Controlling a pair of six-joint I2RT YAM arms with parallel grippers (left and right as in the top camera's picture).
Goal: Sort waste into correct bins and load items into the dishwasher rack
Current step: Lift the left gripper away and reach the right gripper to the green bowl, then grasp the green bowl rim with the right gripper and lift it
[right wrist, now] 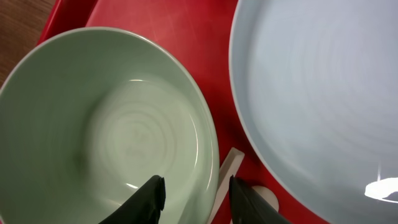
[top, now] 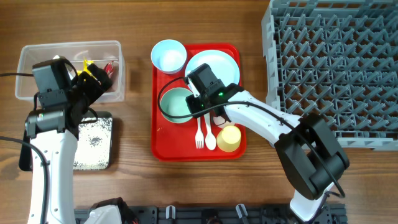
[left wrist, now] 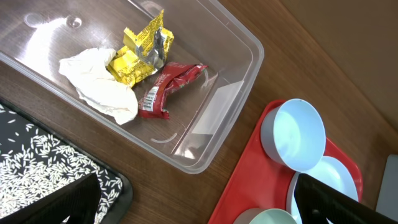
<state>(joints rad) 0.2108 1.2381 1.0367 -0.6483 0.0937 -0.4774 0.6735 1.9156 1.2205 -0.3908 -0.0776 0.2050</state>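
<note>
Step in hand: judging by the pose, the right arm is going for the green bowl [right wrist: 93,137], to carry it to the rack [top: 336,68].
Right gripper [right wrist: 198,198]: it is standing partly open astride the bowl's right rim, one finger inside and one outside. It is gripping nothing yet, and a gap is showing between the inner finger and the rim.
Green bowl: it is sitting upright and empty on the left half of the red tray [top: 186,146]. The blue plate [right wrist: 323,93] is just to its right.
Grip: the pads should be meeting the wall squarely and low enough to hold below the lip, since a glazed rim is likely to slip.
Hazard: the fork [top: 199,134] is lying just beside the rim, with its handle end reaching under the outer finger. That finger should be staying above it so the fork is not pinched along with the bowl.
Lift: going straight up is probably safest, so the bowl is not dragging across the plate, the spoon [top: 210,137] or the yellow cup [top: 229,138].
Rack: it is waiting at the far right, a narrow gap away from the tray, with no dishes showing among its pegs.
Left gripper [left wrist: 193,193]: it is hanging wide open and empty over the near right corner of the clear tub [left wrist: 236,62].
Waste: the yellow wrapper [left wrist: 140,53], red wrapper [left wrist: 168,87] and tissue [left wrist: 99,90] are lying inside the tub.
</note>
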